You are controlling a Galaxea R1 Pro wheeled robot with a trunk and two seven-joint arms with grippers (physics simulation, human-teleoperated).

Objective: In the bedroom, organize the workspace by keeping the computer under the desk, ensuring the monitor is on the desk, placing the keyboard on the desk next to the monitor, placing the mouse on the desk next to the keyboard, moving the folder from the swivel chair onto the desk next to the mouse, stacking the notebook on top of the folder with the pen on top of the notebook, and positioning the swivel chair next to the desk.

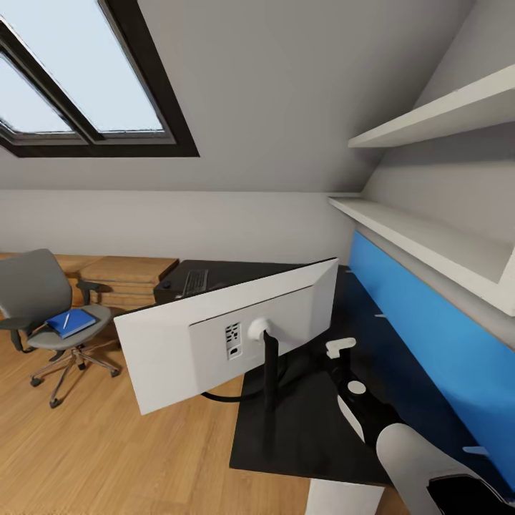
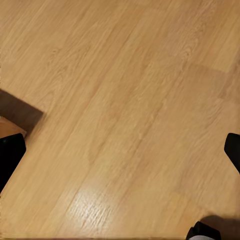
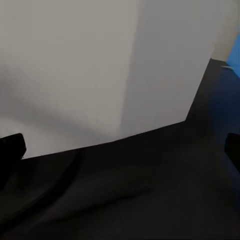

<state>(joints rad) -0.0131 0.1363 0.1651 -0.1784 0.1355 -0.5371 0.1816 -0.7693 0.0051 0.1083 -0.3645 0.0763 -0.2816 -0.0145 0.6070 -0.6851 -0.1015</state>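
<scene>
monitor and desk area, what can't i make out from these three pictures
- Monitor screen: the head view shows its white back, so the front is hidden.
- Keyboard: the monitor's top edge cuts off its near end in the head view.
- Notebook: the head view shows the blue folder and pen on the swivel chair; a dark edge under the folder is too small to identify.
- Right gripper: fingertips cut off at the right wrist view's edges.

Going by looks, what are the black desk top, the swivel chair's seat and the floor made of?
The black flat desk top looks like matte laminate or painted board: even dark colour, little reflection. The grey swivel chair looks fabric-upholstered, soft and dull, on a shiny, chrome-like metal base. The floor looks like light wood planks or wood-effect laminate, with visible grain, board seams and a soft sheen.
</scene>
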